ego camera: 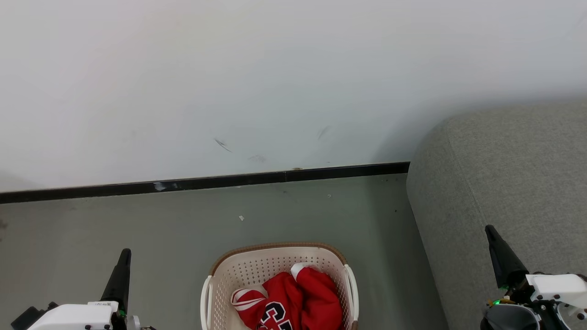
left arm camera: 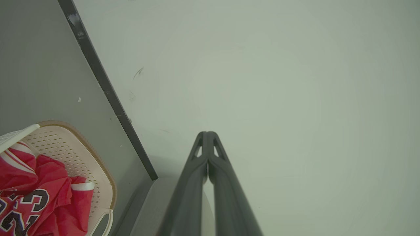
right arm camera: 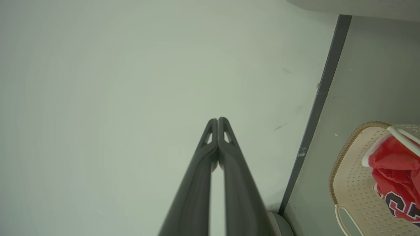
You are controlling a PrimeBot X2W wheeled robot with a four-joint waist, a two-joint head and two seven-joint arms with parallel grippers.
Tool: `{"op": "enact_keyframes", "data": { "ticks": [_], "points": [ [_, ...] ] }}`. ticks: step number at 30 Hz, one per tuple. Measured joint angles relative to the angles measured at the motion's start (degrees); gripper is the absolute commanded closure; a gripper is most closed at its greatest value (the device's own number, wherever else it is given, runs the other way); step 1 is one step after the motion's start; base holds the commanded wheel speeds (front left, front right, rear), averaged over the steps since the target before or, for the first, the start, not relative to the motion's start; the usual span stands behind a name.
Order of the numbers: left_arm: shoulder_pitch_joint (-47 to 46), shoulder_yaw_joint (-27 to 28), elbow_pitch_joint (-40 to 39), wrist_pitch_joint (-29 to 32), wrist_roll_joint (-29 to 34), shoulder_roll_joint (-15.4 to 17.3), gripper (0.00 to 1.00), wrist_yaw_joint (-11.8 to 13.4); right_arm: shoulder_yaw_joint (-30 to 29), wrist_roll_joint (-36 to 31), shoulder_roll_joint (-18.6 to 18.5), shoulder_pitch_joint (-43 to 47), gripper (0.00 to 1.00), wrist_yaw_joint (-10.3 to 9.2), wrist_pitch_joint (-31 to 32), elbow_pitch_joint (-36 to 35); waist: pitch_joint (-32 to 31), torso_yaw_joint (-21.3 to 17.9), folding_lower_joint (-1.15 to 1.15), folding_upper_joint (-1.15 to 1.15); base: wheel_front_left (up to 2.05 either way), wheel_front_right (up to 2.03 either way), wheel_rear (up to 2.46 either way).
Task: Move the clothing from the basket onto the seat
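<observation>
Red clothing [ego camera: 293, 298] with white trim and black numerals lies crumpled in the cream perforated basket [ego camera: 238, 275] on the floor at the bottom centre of the head view. The grey seat [ego camera: 495, 183] rises at the right. My left gripper [ego camera: 124, 253] stands shut at the lower left, left of the basket and apart from it. Over the seat's front at the lower right, my right gripper [ego camera: 490, 229] is shut with nothing in it. In the left wrist view my left gripper [left arm camera: 207, 133] points at the wall, with clothing [left arm camera: 42, 196] and basket [left arm camera: 78, 154] at lower left. In the right wrist view my right gripper [right arm camera: 218, 120] also faces the wall, beside basket [right arm camera: 352, 183] and clothing [right arm camera: 393, 170].
A white wall [ego camera: 275, 82] with a black skirting strip [ego camera: 206, 182] runs behind the basket. Grey floor [ego camera: 137, 215] spreads to the left of and behind the basket. A narrow strip of floor separates the basket from the seat.
</observation>
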Motion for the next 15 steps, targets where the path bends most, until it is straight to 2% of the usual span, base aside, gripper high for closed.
{"op": "enact_keyframes", "data": {
  "ticks": [15],
  "points": [
    [0.00,0.00,0.00,0.00,0.00,0.00,1.00,0.00,0.02,0.00,-0.01,0.00,1.00,0.00,0.00,0.00,0.00,0.00,0.00,0.00,0.00,0.00,0.00]
  ]
}}
